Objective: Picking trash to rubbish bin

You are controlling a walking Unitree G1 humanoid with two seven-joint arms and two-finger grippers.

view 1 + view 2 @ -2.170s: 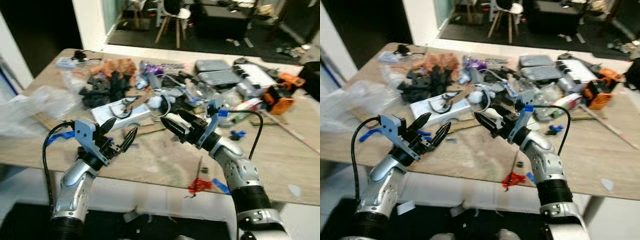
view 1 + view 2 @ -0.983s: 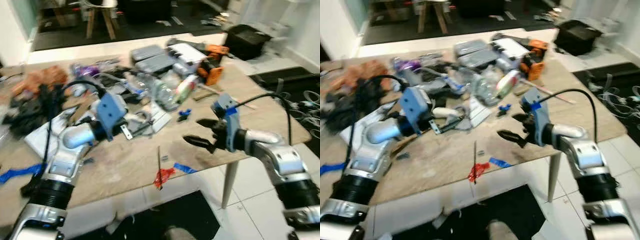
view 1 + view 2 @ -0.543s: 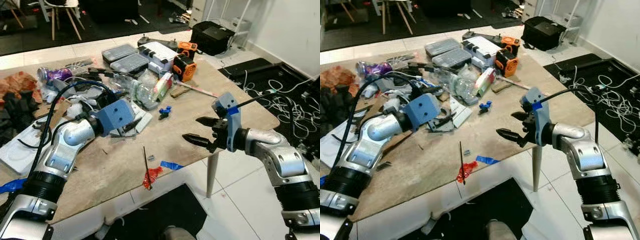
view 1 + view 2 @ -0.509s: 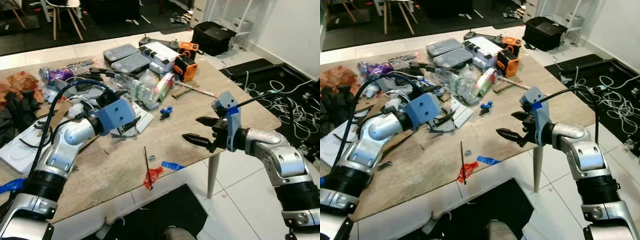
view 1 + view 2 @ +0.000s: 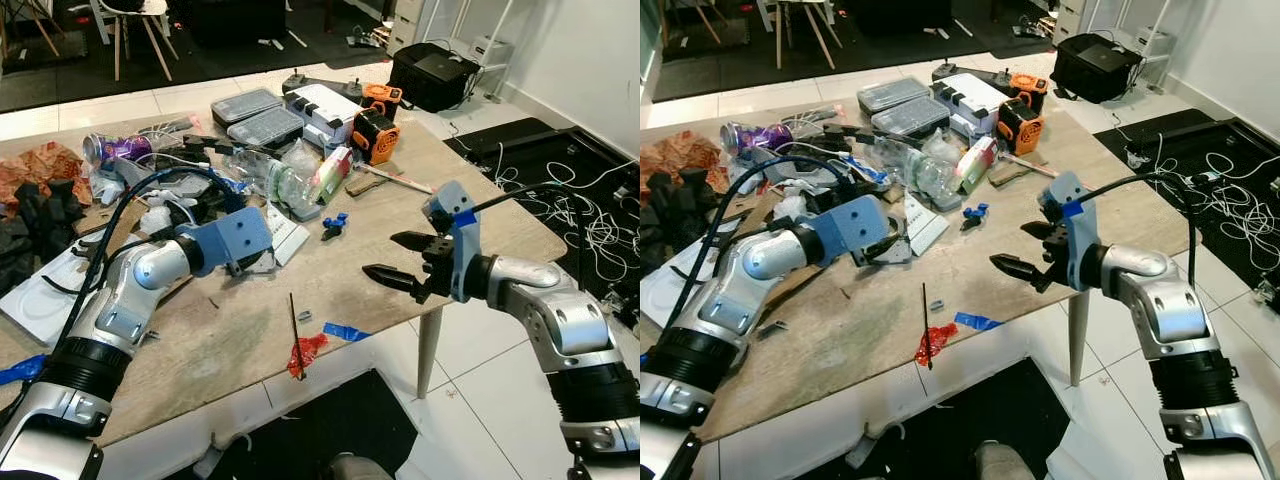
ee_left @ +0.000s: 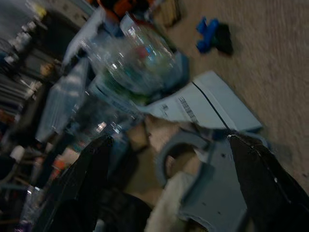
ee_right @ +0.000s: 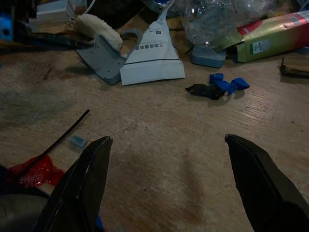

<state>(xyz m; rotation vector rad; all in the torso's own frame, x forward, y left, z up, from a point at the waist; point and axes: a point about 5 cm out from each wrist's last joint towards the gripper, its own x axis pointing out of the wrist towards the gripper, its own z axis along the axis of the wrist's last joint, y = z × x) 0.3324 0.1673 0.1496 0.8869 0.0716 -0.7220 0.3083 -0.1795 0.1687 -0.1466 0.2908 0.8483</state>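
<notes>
My right gripper (image 5: 400, 258) hangs over the near right part of the wooden table (image 5: 400, 215), fingers spread wide, nothing between them. Bare wood runs under it and out to the right corner; that is the roomiest stretch. The table's near edge sits just below it, white tile floor (image 5: 470, 370) beyond.

My left gripper (image 6: 169, 159) is low at the fringe of the clutter, fingers apart, hovering just over a grey plastic piece (image 7: 104, 58) and a white lump (image 7: 96, 26) lying against it. No contact visible. Beside them, a white printed paper sheet (image 7: 152, 60), then a crushed clear plastic bottle (image 5: 290, 185) and a red-green carton (image 5: 330, 172) further in.

Loose trash nearer the open wood: blue and black scraps (image 7: 217, 86), strip of blue tape (image 5: 345, 331), red scrap (image 5: 305, 350) with a thin black stick (image 5: 295, 330) over it, right at the near edge.

Far side is crowded: grey cases (image 5: 250, 105), orange tool (image 5: 378, 135), purple can (image 5: 120, 148). Cables (image 5: 560, 190) on the floor to the right.
</notes>
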